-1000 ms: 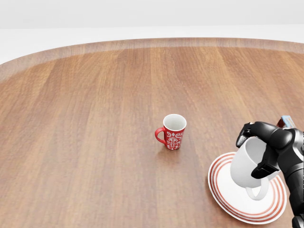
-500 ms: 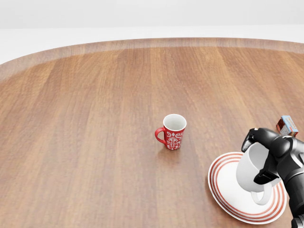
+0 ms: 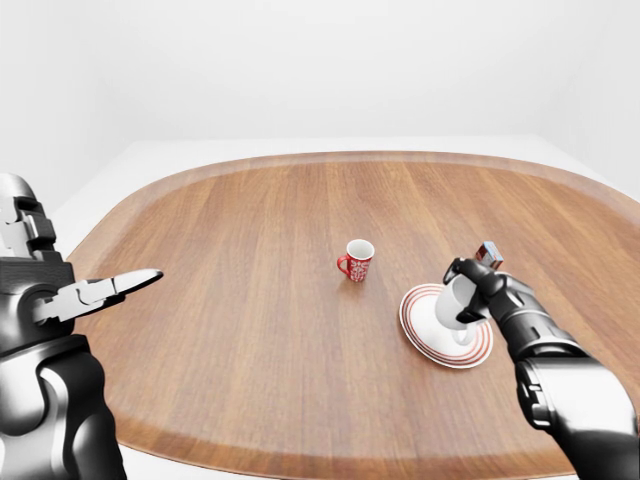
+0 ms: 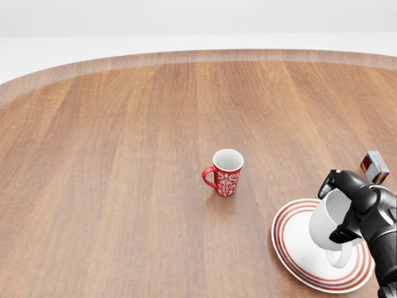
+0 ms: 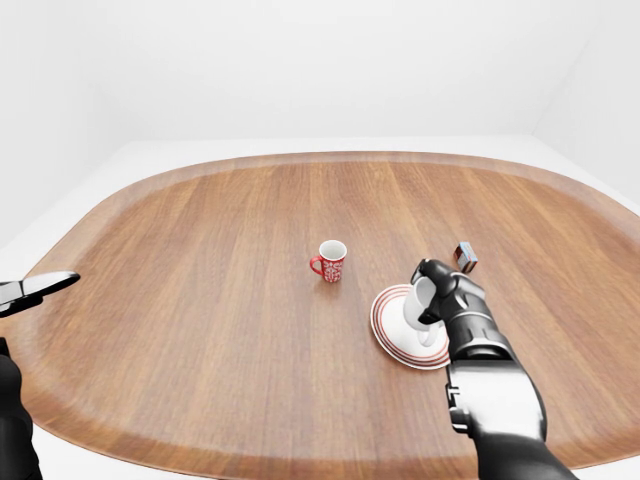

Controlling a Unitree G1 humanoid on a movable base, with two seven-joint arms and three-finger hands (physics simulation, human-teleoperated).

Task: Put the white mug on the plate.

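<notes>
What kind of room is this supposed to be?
Probably a bare simulated test room, not a real kitchen: plain white walls, one large oval wooden table, and just a red mug, a white mug, a small box and a striped plate.

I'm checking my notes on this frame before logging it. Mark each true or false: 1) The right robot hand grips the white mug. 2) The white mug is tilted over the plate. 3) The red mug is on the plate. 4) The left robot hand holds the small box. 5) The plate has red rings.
1) True: the right robot hand is closed round the white mug.
2) True: it leans above the plate.
3) False: the red mug stands on the table, left of the plate in the head view.
4) False: the left robot hand is empty; the small box lies on the table.
5) True.
</notes>
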